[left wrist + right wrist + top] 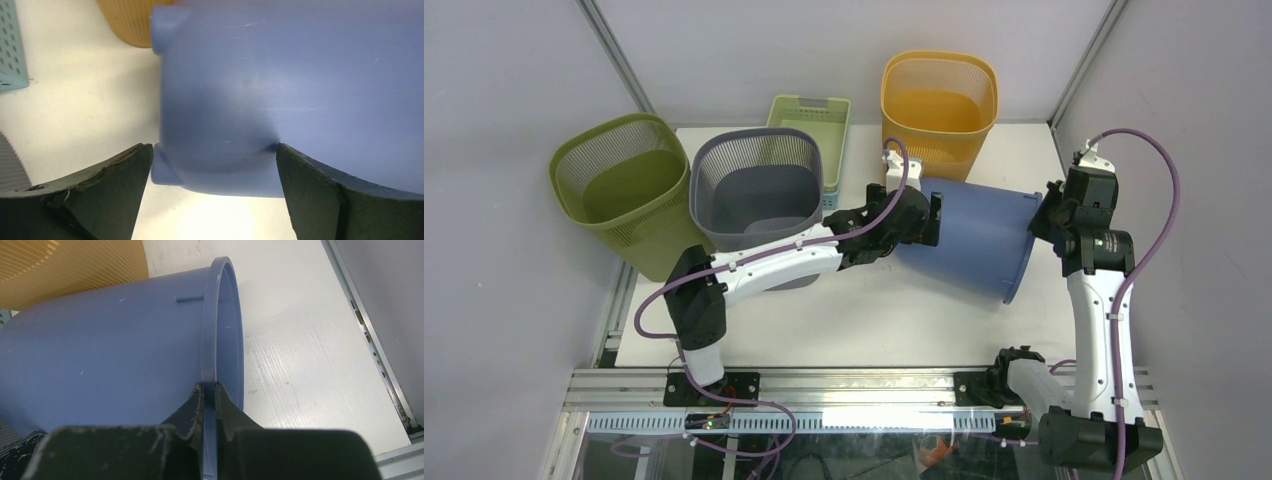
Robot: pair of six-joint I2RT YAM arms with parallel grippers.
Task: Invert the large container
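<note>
1. The blue container [974, 235] is tipped on its side on the table [874, 320]. In the top view its mouth is aimed at about 4 o'clock and its base at about 10 o'clock.
2. The right gripper [209, 387] is clamped on the rim [210, 330]. In the right wrist view, the rim edge is pinched between the two closed fingertips and runs off toward 12 o'clock. The body of the container is spread out at 9 o'clock of the fingers, and the open mouth sits at 3 o'clock.
3. The left gripper [932, 220] is spread wide and nothing is held in it. It's parked right at the base end of the container.
4. In the left wrist view, one finger [100, 195] is seen at 7 o'clock and the other [340, 200] at 5 o'clock, with the lower part of the base framed between them. The 5 o'clock tip looks pressed against the wall, and the 7 o'clock tip is just beside a small foot on the base. Actual contact can't be confirmed either way.
5. Around it in the top view:
   - A yellow basket [939, 100] is just beside the container at 11 o'clock.
   - A grey basket [756, 185] is at 9 o'clock.
   - A green basket [619, 185] is farther out the same way.
   - A pale green crate [809, 120] is tucked behind the grey basket.
</note>
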